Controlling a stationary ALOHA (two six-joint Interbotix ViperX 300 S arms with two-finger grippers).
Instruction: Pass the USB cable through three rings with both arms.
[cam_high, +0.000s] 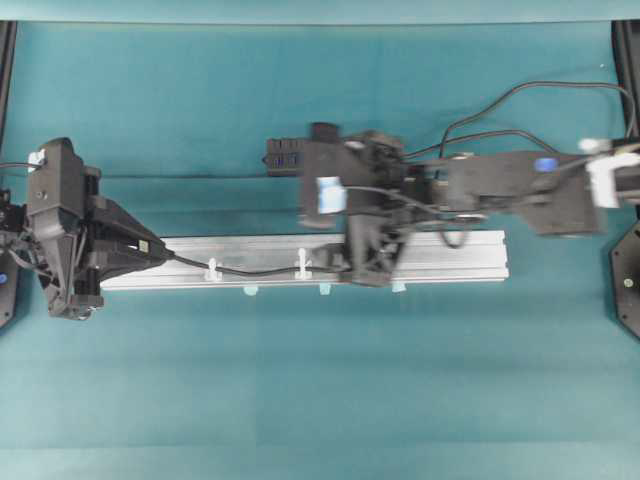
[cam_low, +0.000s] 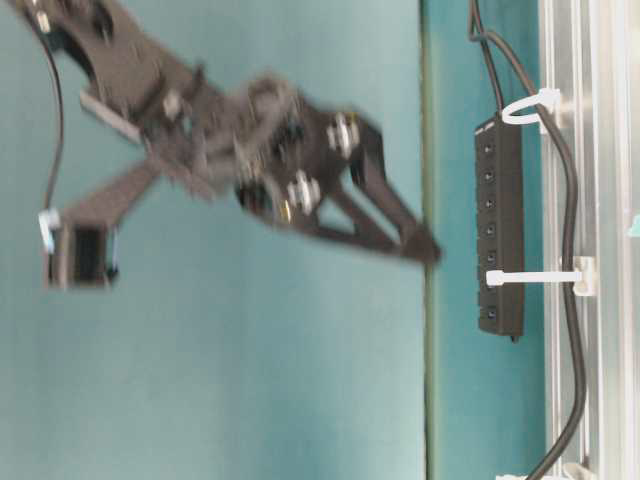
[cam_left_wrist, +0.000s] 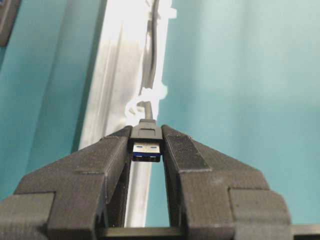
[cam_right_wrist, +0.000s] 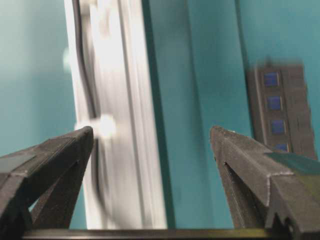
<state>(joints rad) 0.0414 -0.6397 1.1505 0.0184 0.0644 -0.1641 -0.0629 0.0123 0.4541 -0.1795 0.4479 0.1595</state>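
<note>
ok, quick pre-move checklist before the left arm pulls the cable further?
1. Left gripper clamped on the USB plug: ok, plug sits squarely between the fingers.
2. USB cable through the two rings nearest the left gripper: ok.
3. Cable through the third ring: cannot tell, the right arm hides it from overhead.
4. Right gripper free of the cable: ok, fingers apart, nothing between them.
5. Cable lying on the aluminium rail without snags: cannot tell under the right arm.
6. USB hub clear of the rail: ok.
</note>
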